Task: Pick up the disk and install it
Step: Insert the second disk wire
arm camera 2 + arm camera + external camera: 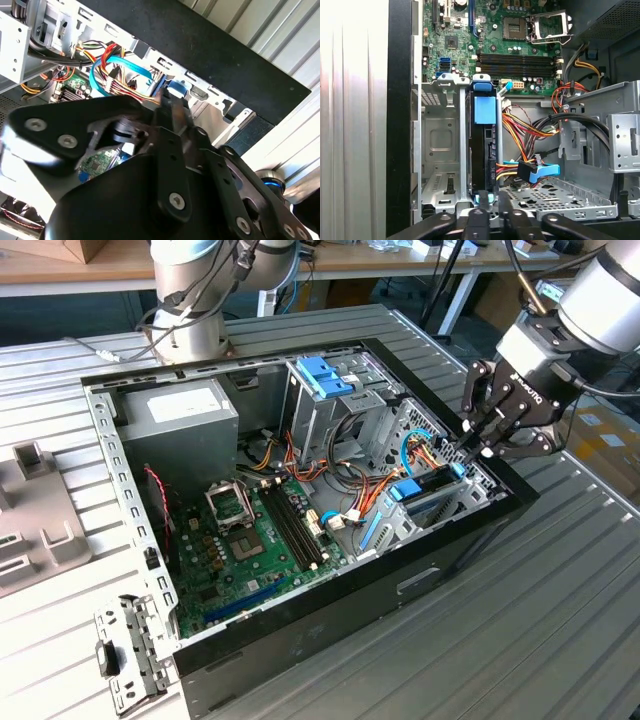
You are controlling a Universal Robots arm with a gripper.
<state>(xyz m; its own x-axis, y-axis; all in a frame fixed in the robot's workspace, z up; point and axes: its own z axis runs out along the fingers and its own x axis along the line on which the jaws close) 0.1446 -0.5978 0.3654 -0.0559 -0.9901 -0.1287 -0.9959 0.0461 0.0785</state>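
Observation:
The disk [432, 484] stands on edge in a metal bay at the front corner of the open computer case [330, 615], on the exterior view's right. Its dark body [481, 160] carries a light-blue rail with a blue tab. My gripper [478, 447] hangs just above the disk's end nearest the case wall, fingers drawn together with nothing between them. In the first wrist view the gripper [494, 212] sits right at the disk's light-blue end; whether it touches is unclear. In the second wrist view the gripper [167, 107] points at that blue end [176, 91].
An unfilled metal bay [440, 145] adjoins the disk. Orange, red and yellow cables [530, 130] and a blue connector [537, 172] lie on its other side. A tall drive cage with a blue bracket [325, 375], a power supply [180, 415] and the motherboard [250, 540] occupy the case.

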